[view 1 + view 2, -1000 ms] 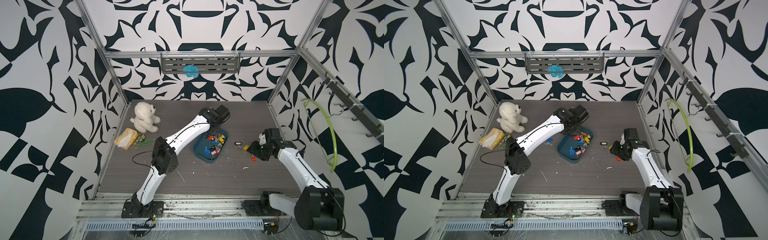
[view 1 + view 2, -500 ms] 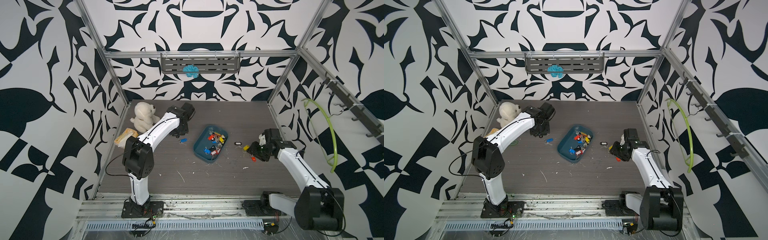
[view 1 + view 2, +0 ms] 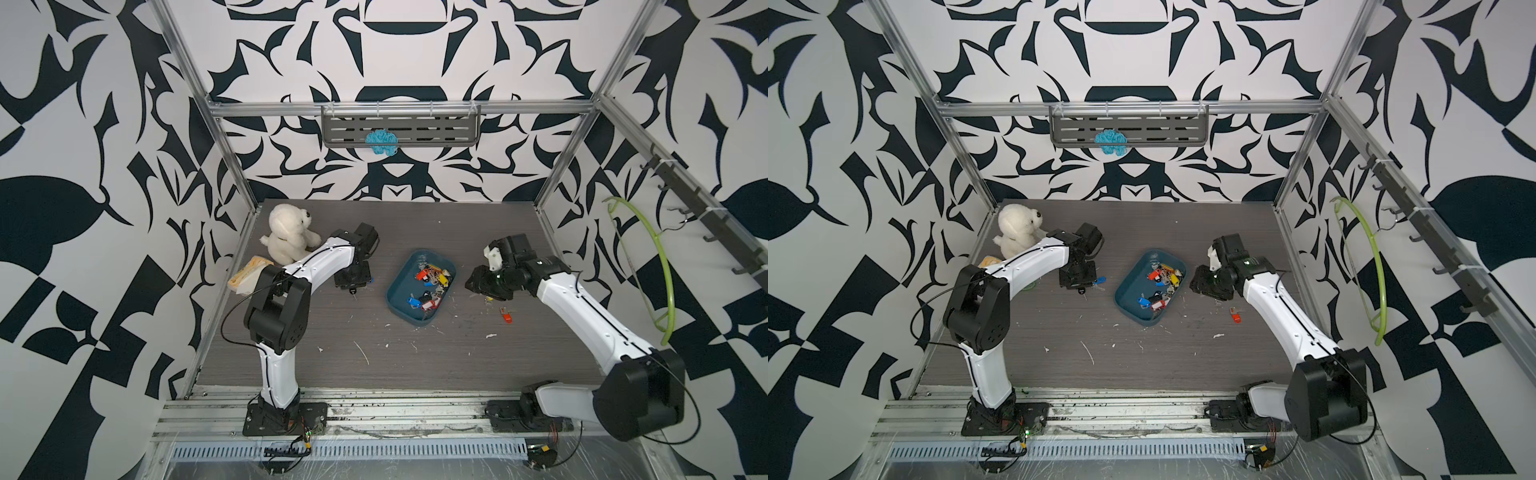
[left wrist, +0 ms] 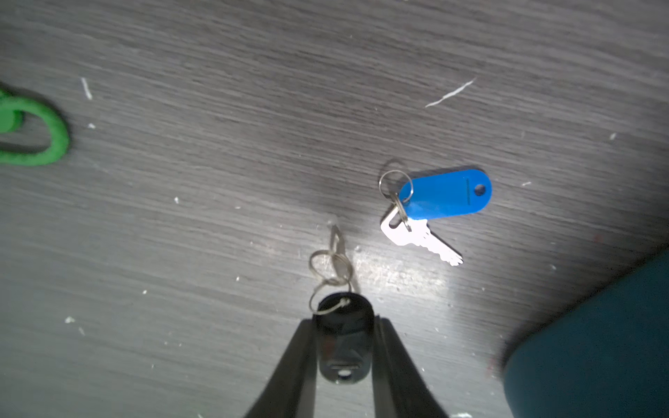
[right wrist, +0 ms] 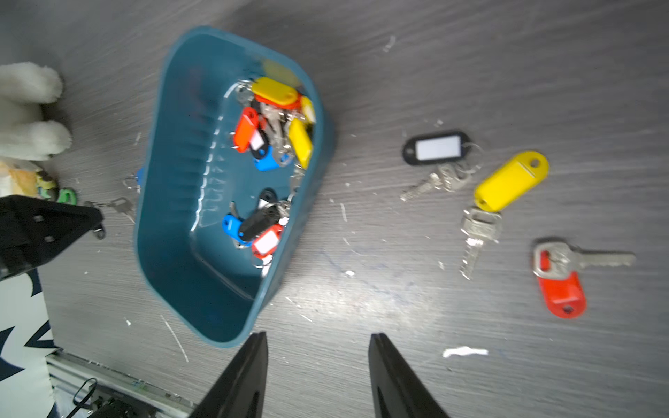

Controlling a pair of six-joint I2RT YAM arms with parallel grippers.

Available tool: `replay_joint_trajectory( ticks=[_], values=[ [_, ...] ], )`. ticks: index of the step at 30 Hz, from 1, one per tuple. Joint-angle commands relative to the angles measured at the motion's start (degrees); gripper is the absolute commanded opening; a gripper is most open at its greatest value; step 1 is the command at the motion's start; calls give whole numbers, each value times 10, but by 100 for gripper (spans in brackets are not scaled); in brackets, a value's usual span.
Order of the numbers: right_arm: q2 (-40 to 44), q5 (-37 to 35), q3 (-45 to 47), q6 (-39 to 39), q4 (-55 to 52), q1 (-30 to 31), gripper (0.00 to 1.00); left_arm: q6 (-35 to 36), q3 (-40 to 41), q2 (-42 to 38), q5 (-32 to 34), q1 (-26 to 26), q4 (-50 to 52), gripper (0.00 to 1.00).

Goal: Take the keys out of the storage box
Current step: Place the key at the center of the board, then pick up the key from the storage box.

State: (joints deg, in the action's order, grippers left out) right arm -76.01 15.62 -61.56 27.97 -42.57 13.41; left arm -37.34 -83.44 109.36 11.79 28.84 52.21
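Keys (image 5: 249, 130) mostly heaped in box (image 5: 173, 181), mid desk (image 3: 415, 361); several already out. Left jaws pinching black-tagged key (image 4: 344, 343), low at desk: open wide, lift straight, avoid snagging ring (image 4: 331, 269). Right jaws parted, empty, beside box.

1. In the storage box (image 5: 173, 188): heaped keys (image 5: 275, 119) on red, yellow, blue and black tags.
2. Outside it on the table (image 5: 470, 54): black-tagged key (image 5: 436, 148), yellow-tagged key (image 5: 510, 181), red-tagged key (image 5: 561, 286).
3. Over bare table near the box: right gripper (image 5: 318, 338), jaws apart, empty.
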Motion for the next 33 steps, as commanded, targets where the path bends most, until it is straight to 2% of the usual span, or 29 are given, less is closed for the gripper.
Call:
replay_joint_trajectory(
  ticks=[1, 4, 6, 10, 11, 17, 26, 33],
  values=[
    [-26, -11, -42, 20, -2, 16, 51, 4, 12, 8, -11, -4, -16, 47],
    [-62, -17, -73, 25, -2, 38, 52, 7, 18, 12, -14, -6, -20, 69],
    [-89, -22, -96, 25, -4, 60, 52, 9, 22, 12, -15, -6, -24, 79],
    [-150, -30, -157, 12, -30, 99, 52, 9, 23, 6, -7, -7, -24, 91],
    [-166, -31, -175, 4, -38, 109, 52, 9, 23, 2, -4, -7, -24, 99],
    [-238, -40, -245, -18, -91, 130, 52, 10, 28, -42, 11, -7, -24, 100],
    [-288, -67, -263, 31, -112, 166, 50, 17, 49, -120, 12, -7, -51, 99],
    [-355, -96, -313, 62, -153, 198, 45, 27, 57, -138, 3, -7, -51, 99]
  ],
)
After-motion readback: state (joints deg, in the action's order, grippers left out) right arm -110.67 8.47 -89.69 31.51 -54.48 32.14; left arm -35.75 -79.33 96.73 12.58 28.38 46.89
